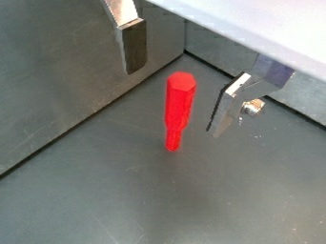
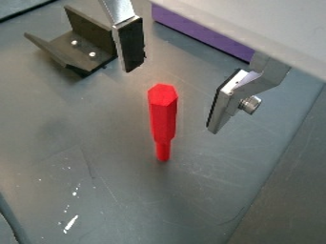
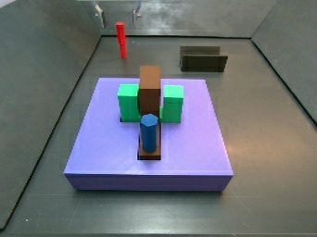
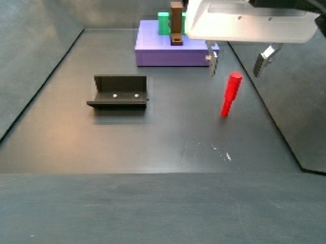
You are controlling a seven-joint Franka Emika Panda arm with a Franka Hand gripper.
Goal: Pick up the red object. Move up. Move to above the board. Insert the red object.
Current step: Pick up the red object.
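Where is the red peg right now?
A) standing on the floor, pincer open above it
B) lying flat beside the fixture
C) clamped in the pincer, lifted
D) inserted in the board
A: the red peg stands upright on the floor, and the pincer hangs open above it, fingers apart and clear of it; the board lies well away.
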